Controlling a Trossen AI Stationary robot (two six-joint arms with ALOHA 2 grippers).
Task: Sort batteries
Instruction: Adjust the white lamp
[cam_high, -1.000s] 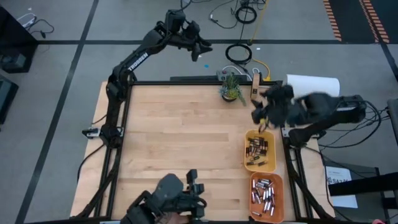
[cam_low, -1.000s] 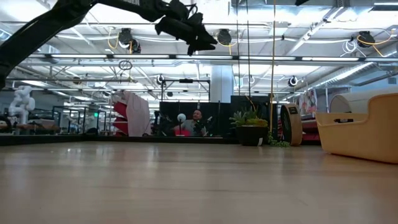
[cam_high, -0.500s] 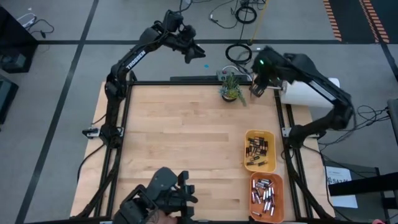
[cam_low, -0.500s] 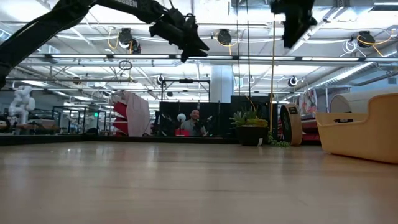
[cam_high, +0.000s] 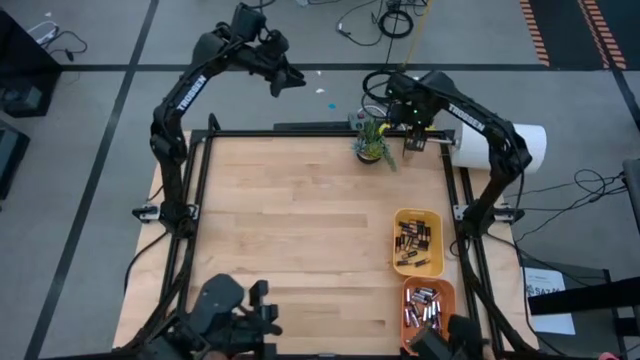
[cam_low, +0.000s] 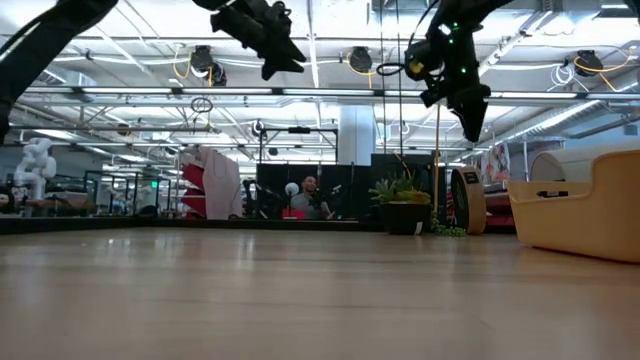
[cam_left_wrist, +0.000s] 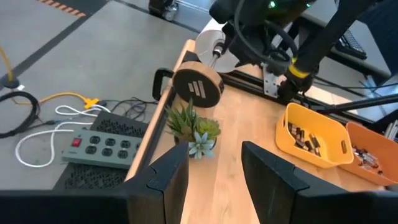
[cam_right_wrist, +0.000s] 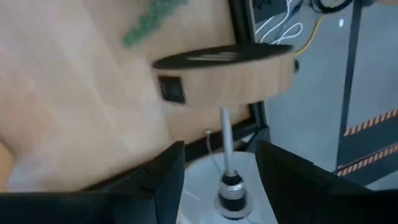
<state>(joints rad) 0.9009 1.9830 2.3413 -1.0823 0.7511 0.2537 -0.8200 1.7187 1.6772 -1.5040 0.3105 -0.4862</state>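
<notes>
Two trays, one yellow tray (cam_high: 417, 241) and one orange tray (cam_high: 429, 306), each holding many batteries (cam_high: 416, 240); one potted plant (cam_high: 372, 140)

Wooden table (cam_high: 290, 230), light planks, dark frame, stands on grey floor (cam_high: 80, 150) w/ black tape lines. Beyond table's far edge: grey power strip (cam_left_wrist: 93, 146), coiled black cable (cam_high: 384, 86), yellow cord (cam_left_wrist: 37, 102). Orange hazard striping (cam_high: 580, 25) on floor past table's far right corner. Low view behind table: open hall, ceiling trusses w/ bright strip lights (cam_low: 560, 110), white pillar (cam_low: 354, 135), seated person (cam_low: 312, 196) approx. centre.
</notes>
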